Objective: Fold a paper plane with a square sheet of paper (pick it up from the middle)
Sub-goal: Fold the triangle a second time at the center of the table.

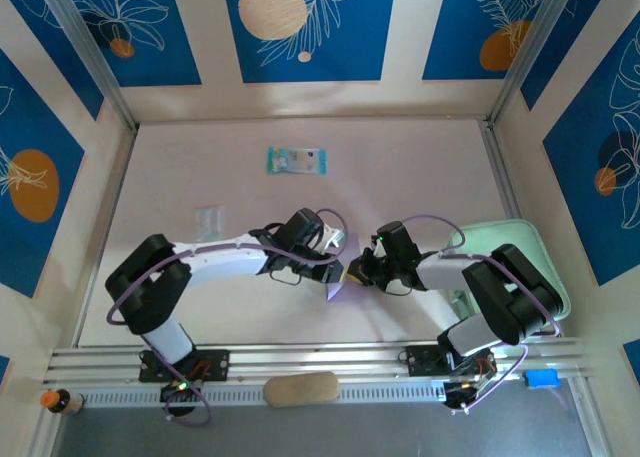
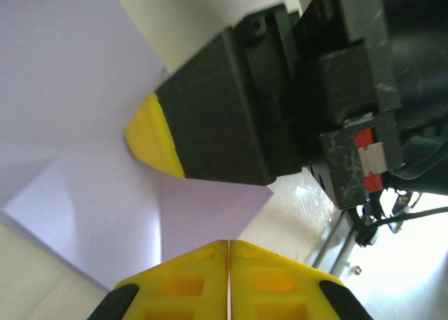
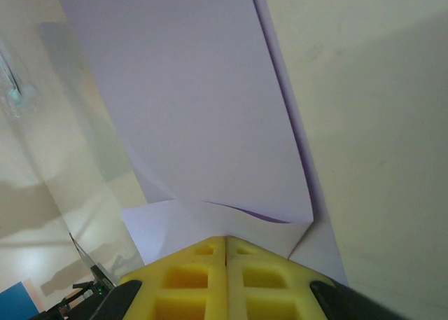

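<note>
The square sheet of paper is pale lilac and lies on the table between both arms, bent into overlapping layers. My left gripper comes in from the left. In the left wrist view its yellow fingertips are pressed together, with a pointed flap of the sheet running into their seam. My right gripper meets it from the right, and its shut yellow tip is pressed down on the sheet, where creases start. In the right wrist view the shut fingers press on the sheet's layered edge. The paper plane is still being folded.
A blue-green printed packet lies at the back of the table, and a small clear packet at the left. A mint-green tray sits under the right arm. An aluminium rail runs along the near edge.
</note>
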{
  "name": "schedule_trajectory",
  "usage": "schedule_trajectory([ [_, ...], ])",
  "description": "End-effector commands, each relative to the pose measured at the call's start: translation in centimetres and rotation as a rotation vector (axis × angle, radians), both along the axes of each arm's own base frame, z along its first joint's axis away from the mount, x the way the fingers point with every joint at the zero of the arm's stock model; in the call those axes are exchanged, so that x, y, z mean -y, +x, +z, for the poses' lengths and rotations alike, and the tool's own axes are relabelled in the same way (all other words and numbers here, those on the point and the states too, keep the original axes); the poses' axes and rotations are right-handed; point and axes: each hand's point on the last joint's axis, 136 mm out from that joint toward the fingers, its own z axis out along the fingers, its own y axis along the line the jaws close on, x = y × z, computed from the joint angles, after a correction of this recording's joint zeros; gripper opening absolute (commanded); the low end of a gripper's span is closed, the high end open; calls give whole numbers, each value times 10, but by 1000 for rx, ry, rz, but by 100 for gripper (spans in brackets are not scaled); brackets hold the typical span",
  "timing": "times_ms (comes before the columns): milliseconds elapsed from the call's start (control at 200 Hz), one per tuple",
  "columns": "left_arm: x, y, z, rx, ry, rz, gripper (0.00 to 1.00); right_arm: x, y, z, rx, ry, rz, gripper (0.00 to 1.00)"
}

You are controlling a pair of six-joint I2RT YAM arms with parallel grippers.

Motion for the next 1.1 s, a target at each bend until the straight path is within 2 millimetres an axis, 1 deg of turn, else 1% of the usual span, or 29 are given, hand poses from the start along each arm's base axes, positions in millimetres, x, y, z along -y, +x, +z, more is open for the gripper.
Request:
schedule_trajectory([
  [0,18,-12,5,-85,-70,-58,8,22,-21,-27,-104,-105,-38,0],
  [255,25,-18,-8,-161,-64,-81,8,23,-20,-27,-106,-106,-40,0],
  [405,21,-17,-25,-174,7,-67,8,23,-21,-27,-110,-106,-40,0],
  [485,20,-17,-30,-179,29,-67,9,23,-20,-27,-110,-106,-41,0],
  [820,20,-19,-40,-183,59,-75,9,24,-20,-27,-114,-107,-44,0],
  [1095,10,-17,-52,-158,127,-69,10,25,-20,-27,-113,-106,-44,0],
])
